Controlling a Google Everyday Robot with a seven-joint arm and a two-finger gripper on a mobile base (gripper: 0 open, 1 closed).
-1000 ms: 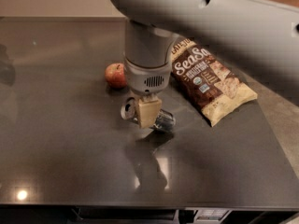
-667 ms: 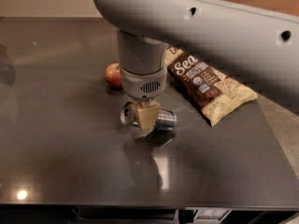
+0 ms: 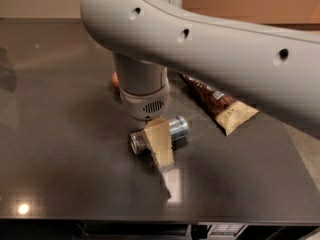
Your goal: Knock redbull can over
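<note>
The redbull can (image 3: 176,128), silver and dark blue, lies on its side on the dark table (image 3: 60,134), its silver top facing left toward me. My gripper (image 3: 161,151) hangs from the grey wrist (image 3: 145,96) straight over the middle of the can, and its beige tip crosses in front of the can and hides its middle. The gripper's tip hangs a little above the table just in front of the can.
An apple (image 3: 115,79) peeks out behind the wrist, mostly hidden. A brown snack bag (image 3: 227,111) lies to the right of the can, partly under my arm. My big grey arm (image 3: 225,49) spans the upper right. The table's front edge runs along the bottom.
My arm has swung across more of the view and now hides most of the apple and the bag. The can stays on its side under the gripper.
</note>
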